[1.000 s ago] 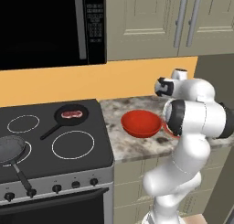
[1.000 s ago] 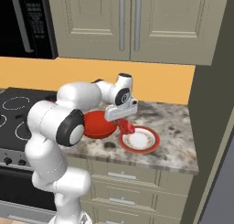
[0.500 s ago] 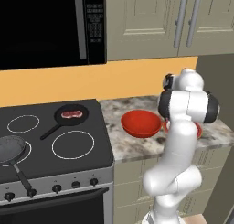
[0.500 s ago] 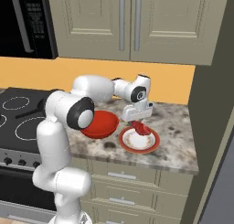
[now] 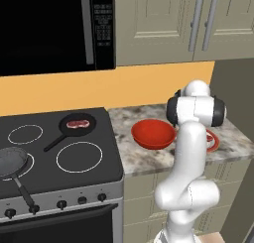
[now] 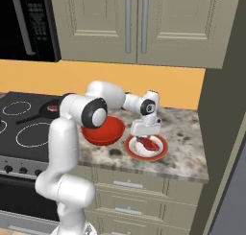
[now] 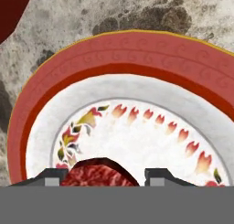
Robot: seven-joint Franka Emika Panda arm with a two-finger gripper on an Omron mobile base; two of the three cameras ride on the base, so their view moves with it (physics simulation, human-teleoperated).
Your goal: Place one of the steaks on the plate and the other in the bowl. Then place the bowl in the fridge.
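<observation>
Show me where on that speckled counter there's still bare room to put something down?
Free: the stone strip right of the plate toward the tall side panel, and behind it along the orange wall. Crowded: the red bowl and plate sit close together, with the tool just over the steak on the plate.

Count: two steaks, one (image 6: 148,144) lower centre, one (image 5: 78,123) centre left; one plate (image 6: 160,153); one bowl (image 5: 153,133); two pans (image 5: 77,123) (image 5: 12,161).
</observation>
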